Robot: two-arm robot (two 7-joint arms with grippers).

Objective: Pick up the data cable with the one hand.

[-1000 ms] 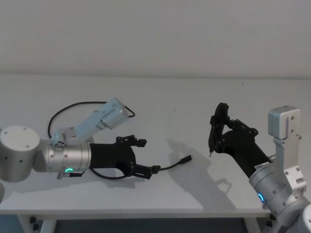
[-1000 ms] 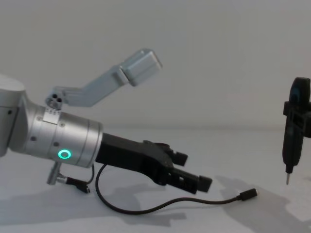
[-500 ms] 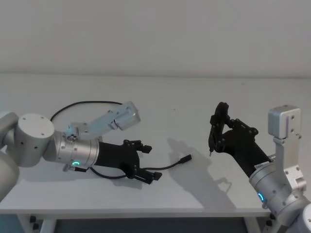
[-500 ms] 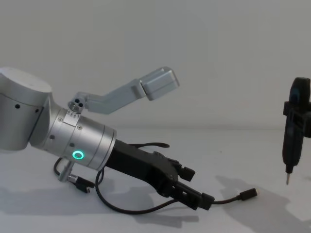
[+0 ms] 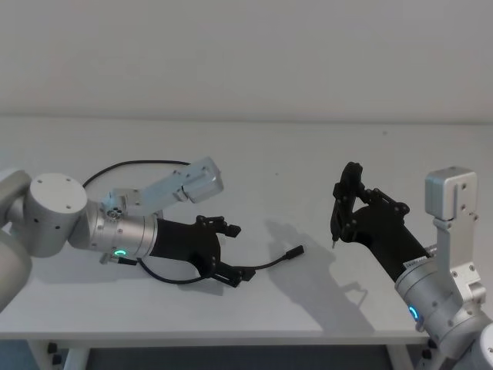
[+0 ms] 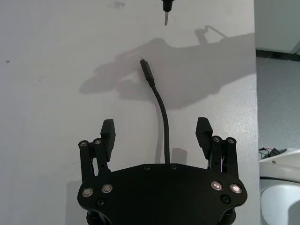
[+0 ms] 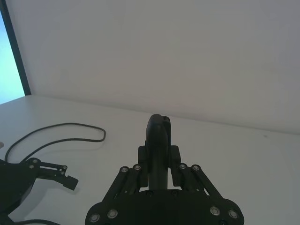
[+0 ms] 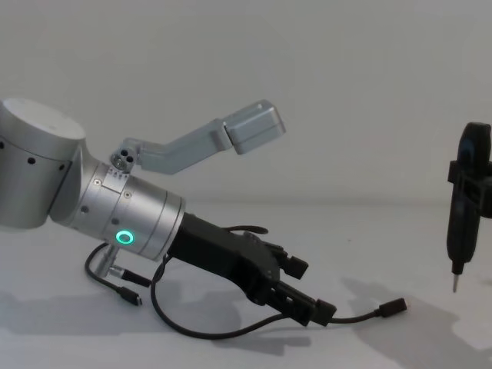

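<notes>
Left gripper (image 5: 237,253) low over the table (image 5: 308,154), its 2 fingers spread wide, straddling the cable (image 6: 159,101), gripping nothing. Right gripper (image 5: 350,208) hangs aside, clamping a pointed tool (image 8: 460,223).

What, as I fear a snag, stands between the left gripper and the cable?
Nothing visible. The open left gripper straddles the cable lying on the table; the right gripper, shut on its tool, is parked off to the right.

My left gripper (image 6: 156,126) straddles the data cable (image 6: 161,101) with room either side, table (image 5: 293,177) bare ahead, slim tool (image 5: 337,214) stands well right.
</notes>
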